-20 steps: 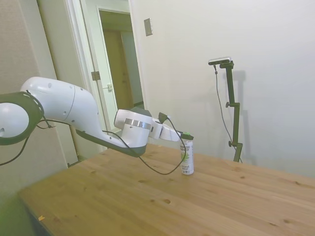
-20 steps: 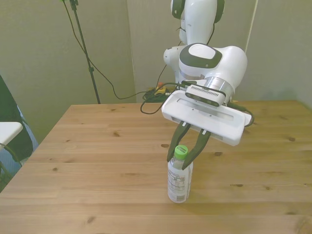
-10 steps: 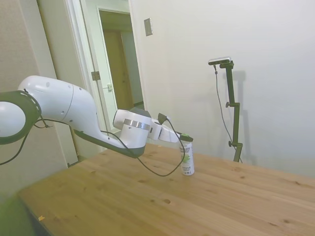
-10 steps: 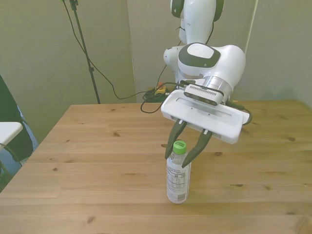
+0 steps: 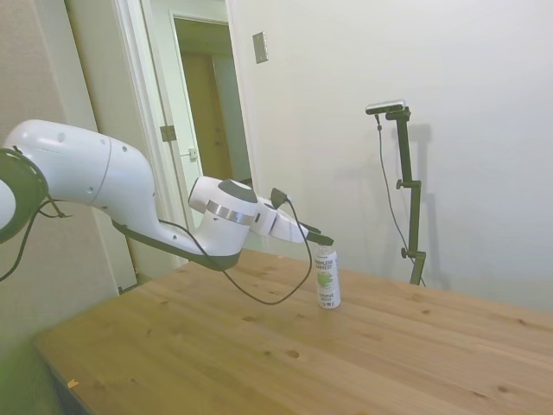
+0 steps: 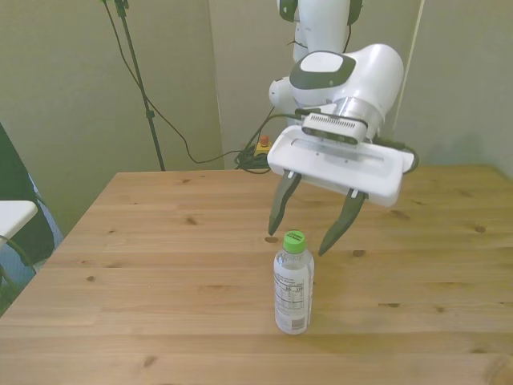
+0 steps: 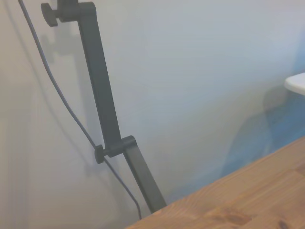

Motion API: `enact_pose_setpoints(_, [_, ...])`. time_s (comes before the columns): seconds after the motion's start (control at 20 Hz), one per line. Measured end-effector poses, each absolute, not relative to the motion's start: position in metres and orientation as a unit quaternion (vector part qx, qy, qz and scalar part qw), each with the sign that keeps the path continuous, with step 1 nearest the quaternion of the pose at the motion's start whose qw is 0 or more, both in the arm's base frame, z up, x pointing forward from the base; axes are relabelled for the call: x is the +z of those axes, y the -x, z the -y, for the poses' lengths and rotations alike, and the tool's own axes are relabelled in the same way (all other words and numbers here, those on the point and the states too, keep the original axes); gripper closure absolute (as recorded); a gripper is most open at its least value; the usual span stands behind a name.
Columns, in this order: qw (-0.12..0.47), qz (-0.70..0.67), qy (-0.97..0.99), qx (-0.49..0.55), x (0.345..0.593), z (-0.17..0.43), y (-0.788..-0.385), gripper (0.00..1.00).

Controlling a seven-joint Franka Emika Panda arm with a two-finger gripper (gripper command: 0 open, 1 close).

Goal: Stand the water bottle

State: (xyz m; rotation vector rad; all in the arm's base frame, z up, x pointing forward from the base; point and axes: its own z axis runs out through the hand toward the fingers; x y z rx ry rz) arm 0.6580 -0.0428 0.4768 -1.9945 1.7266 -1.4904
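The water bottle (image 6: 293, 282) stands upright on the wooden table (image 6: 160, 265), a slim clear bottle with a white label and a green cap; in the side view the water bottle (image 5: 327, 277) is upright too. My gripper (image 6: 313, 234) hangs open just above and behind the cap, its two dark fingers spread wider than the bottle and touching nothing. Seen from the side, the gripper (image 5: 321, 238) sits level with the cap and slightly toward the arm. The wrist view does not show the bottle.
Bare wooden table (image 5: 259, 346) surrounds the bottle on all sides. A white object (image 6: 14, 216) stands off the table at the front view's left. The wrist view catches a table edge (image 7: 248, 191) and the wall.
The fingers have opened and let go of the bottle's neck, and the gripper has risen and drawn back from it. The bottle stays standing in the same spot.
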Motion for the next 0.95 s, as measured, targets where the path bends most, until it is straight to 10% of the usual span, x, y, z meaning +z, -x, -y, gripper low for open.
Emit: enact_pose_setpoints(0.95, [0.103, -0.527, 0.833, -0.134, 0.539, 0.062, -0.509, 0.00])
